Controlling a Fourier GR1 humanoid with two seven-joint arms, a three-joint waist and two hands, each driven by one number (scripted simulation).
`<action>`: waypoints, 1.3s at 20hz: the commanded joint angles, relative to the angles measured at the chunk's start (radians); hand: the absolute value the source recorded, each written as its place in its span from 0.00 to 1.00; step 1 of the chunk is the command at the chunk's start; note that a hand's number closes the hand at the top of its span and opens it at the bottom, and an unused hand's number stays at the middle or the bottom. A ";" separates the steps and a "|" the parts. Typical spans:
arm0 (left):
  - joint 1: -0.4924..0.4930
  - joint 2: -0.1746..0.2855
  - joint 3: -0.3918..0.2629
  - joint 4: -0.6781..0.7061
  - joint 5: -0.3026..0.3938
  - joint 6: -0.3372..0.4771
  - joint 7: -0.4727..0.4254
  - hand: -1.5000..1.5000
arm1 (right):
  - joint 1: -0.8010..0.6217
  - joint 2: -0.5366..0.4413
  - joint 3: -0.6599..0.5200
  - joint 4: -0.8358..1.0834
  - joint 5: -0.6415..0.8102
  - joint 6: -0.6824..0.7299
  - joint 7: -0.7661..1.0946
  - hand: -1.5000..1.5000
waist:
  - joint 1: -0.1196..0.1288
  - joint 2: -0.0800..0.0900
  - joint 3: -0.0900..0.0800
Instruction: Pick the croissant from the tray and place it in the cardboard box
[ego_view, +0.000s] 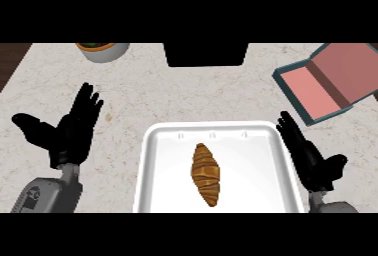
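Croissant (206, 174) on the white tray (166, 175), nothing grasped yet.
It lies lengthwise mid-tray, open to a grasp. The right hand (310, 152), fingers straight and close together, stands beside the tray's right rim, on the same side as the open cardboard box (328, 82), so it is probably the picker. The left hand (70, 132) rests apart, fingers spread.

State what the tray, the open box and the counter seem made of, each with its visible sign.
Tray: plastic or enamelled metal, unclear which; smooth white, rounded rim. Box: likely cardboard; thin flat matte panels, teal outside, pink inside. Counter: seemingly stone; pale with fine mottled veining.
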 joint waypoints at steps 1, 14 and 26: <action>-0.023 0.020 -0.040 -0.005 -0.069 -0.035 -0.040 0.50 | -0.011 -0.018 -0.022 -0.072 0.011 0.008 -0.042 0.00 | 0.011 0.006 -0.016; -0.005 0.276 -0.100 -0.040 -0.195 -0.332 -0.273 0.50 | -0.096 -0.326 0.048 -0.521 0.363 0.028 0.010 0.00 | 0.008 0.004 -0.017; -0.038 0.255 -0.091 0.013 -0.225 -0.359 -0.281 0.50 | -0.280 -0.481 0.291 -0.690 0.631 0.334 0.404 0.00 | 0.035 0.006 -0.021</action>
